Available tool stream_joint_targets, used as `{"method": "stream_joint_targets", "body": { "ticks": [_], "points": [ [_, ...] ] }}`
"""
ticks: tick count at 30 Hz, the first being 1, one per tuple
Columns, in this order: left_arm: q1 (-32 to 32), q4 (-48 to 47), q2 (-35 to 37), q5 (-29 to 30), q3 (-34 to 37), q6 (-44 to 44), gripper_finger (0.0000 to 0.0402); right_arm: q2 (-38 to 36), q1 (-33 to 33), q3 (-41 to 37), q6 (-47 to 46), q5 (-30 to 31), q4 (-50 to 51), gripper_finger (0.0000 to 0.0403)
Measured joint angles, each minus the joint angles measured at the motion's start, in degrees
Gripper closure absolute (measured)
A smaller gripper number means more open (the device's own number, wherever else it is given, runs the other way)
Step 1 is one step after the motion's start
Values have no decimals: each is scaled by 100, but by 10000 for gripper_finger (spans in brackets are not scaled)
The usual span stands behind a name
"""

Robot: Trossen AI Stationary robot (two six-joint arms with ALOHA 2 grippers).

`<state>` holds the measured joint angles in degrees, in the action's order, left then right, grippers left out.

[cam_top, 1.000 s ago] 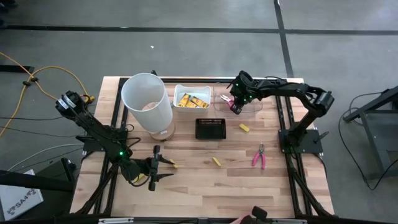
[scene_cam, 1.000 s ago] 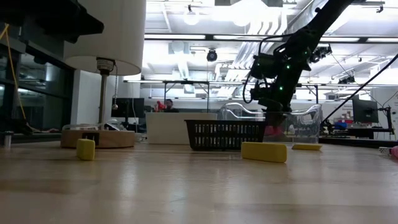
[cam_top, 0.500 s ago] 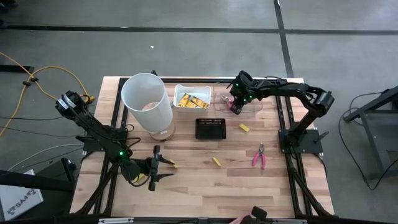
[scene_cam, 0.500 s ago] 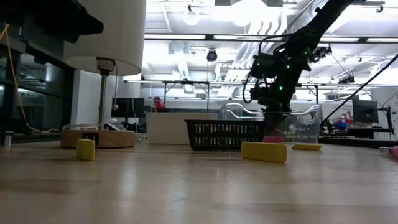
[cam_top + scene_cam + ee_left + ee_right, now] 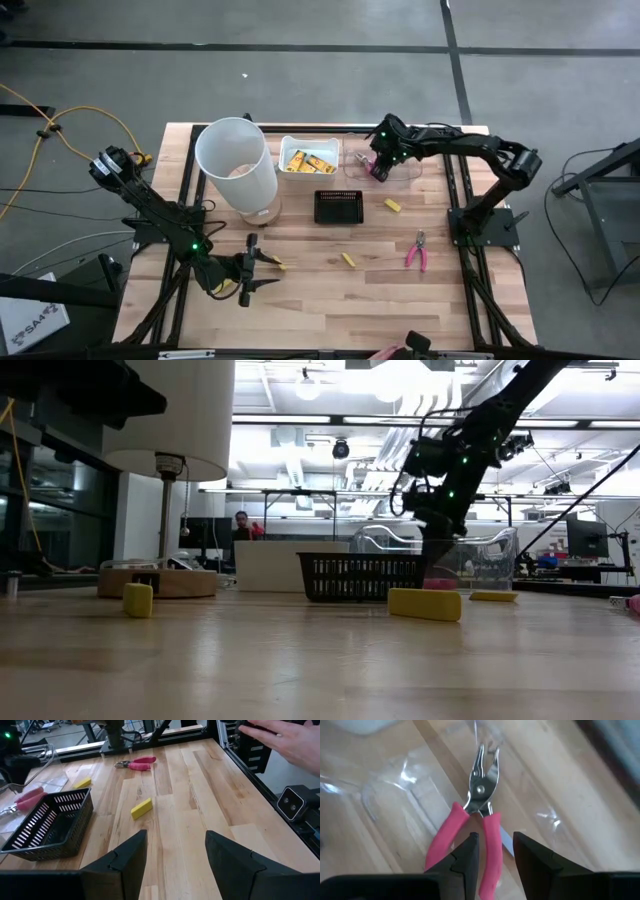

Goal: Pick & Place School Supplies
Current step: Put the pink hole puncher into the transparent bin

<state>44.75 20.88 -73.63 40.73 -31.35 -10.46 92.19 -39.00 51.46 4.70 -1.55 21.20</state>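
Observation:
One pair of pink-handled pliers [image 5: 481,795] lies flat on the floor of a clear tray [image 5: 408,172] at the table's far right. My right gripper [image 5: 495,839] hovers open just above its handles and touches nothing. A second pair of pink pliers [image 5: 417,250] lies on the wood near the right edge. Yellow blocks lie loose on the table [image 5: 392,205] [image 5: 348,259]. Yellow packets [image 5: 308,160] sit in a white bin. My left gripper [image 5: 176,836] waits open, well above the near left part of the table [image 5: 252,270].
A tall white cylinder [image 5: 237,165] stands at the far left. A small black mesh tray [image 5: 338,206] sits mid-table. A third small yellow block [image 5: 280,265] lies by my left gripper. A person's hand [image 5: 295,737] shows at the table's near edge.
The pink pliers went down from my right gripper's fingers to the floor of the clear tray and lie there. My right gripper has since risen a little and drawn slightly toward the far edge.

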Motion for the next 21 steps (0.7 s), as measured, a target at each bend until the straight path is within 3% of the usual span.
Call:
{"method": "stream_joint_targets", "body": {
  "ticks": [12, 15, 21],
  "points": [
    [0, 7, 0, -1, 0, 0, 208, -1194, 271, 2, 10, 14, 638, 290],
    [0, 22, 0, 0, 0, 0, 208, -1513, 549, 2, 1, 27, 811, 291],
    [0, 22, 0, 0, 0, 0, 208, -1954, 1351, 7, -416, 638, 1214, 291]
  ]
}}
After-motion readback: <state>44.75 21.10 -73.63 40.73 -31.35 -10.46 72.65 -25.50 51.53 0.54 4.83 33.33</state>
